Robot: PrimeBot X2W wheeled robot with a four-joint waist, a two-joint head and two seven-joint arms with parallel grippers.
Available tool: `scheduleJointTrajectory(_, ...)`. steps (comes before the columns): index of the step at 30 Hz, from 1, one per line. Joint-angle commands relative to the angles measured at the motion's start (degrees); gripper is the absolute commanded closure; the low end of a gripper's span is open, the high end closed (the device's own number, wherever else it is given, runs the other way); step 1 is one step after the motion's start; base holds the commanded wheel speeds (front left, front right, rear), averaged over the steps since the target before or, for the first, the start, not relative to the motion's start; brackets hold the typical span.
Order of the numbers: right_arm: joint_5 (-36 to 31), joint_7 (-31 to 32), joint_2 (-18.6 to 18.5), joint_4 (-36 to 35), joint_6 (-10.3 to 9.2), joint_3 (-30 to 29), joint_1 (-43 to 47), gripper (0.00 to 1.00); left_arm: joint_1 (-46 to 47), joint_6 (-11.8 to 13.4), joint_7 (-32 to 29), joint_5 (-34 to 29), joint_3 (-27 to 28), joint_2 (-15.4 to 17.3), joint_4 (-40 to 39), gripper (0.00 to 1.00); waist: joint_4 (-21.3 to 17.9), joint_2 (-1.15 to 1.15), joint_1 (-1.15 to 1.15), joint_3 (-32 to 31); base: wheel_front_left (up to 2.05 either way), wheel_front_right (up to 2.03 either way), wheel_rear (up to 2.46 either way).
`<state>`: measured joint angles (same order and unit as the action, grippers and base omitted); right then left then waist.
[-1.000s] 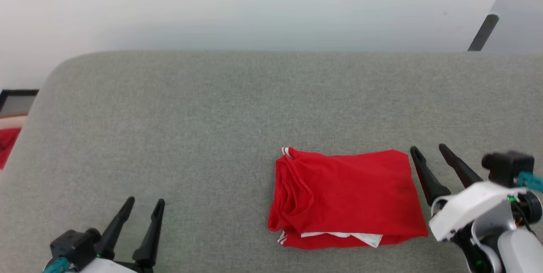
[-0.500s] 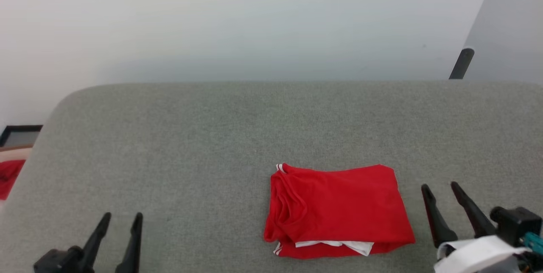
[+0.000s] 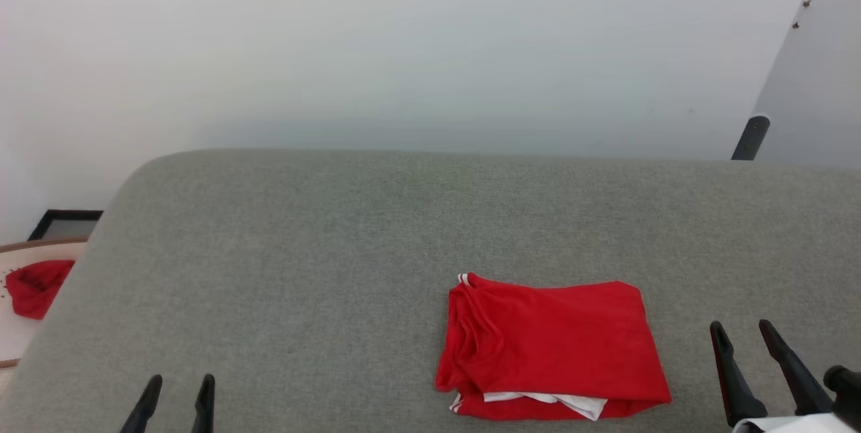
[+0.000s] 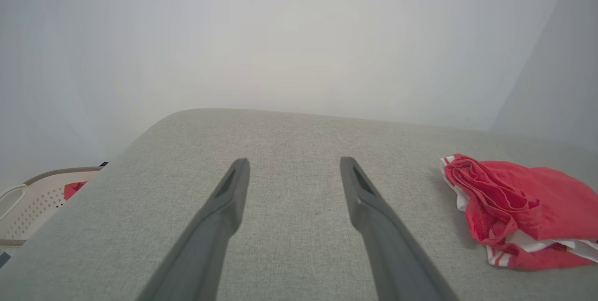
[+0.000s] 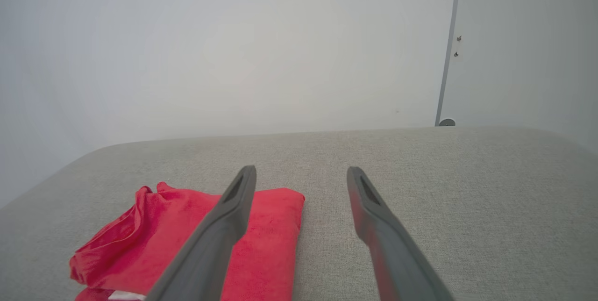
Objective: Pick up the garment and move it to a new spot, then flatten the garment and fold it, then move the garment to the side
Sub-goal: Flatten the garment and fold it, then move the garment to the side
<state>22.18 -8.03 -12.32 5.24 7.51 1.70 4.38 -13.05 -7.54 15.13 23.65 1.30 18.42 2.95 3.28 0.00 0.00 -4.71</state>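
The garment [image 3: 548, 345] lies folded into a red rectangle on the grey cushion [image 3: 336, 251], right of centre near the front, with white fabric and striped trim peeking out at its near edge. It also shows in the left wrist view as the garment [image 4: 518, 207] and in the right wrist view as the garment [image 5: 187, 240]. My right gripper [image 3: 743, 332] stands open just right of it, nothing between its fingers. At the lower left my left gripper [image 3: 180, 382] is open and empty, far from the cloth.
A pale basket [image 3: 20, 265] left of the cushion holds a small plain red cloth [image 3: 37, 285]; the basket [image 4: 28, 198] also shows in the left wrist view. A white wall rises behind the cushion. A dark post [image 3: 750, 137] stands at the back right.
The head camera has tilted up, so everything sits lower in view. Both grippers have drawn back toward the bottom edge; the right one has moved away from the garment's right edge.
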Motion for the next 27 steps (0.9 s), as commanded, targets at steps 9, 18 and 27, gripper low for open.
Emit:
scheduleJointTrajectory(9, -0.24, 1.31, 0.4, -4.31, -0.05, -3.09, 4.43, 0.0, -3.52, 0.11, -0.04, -0.06, -0.17, 0.49, -3.01, 0.0, 1.08, 0.0, 0.0, -0.99, 0.0, 0.0, 0.0)
scheduleJointTrajectory(18, -0.44, 2.14, 1.17, -6.92, -0.05, -4.54, 6.76, 0.0, -4.62, 0.11, -0.04, 0.38, -0.48, 0.42, -3.32, 0.0, 1.26, 0.0, 0.0, -0.96, 0.0, 0.0, 0.0)
scheduleJointTrajectory(27, -1.0, 8.63, 1.5, -6.44, -0.05, -3.4, 3.16, 0.0, -3.36, 0.11, -0.04, 0.56, -0.31, 0.4, -4.24, 0.0, 2.17, 0.0, 0.0, 0.35, 0.0, 0.0, 0.0)
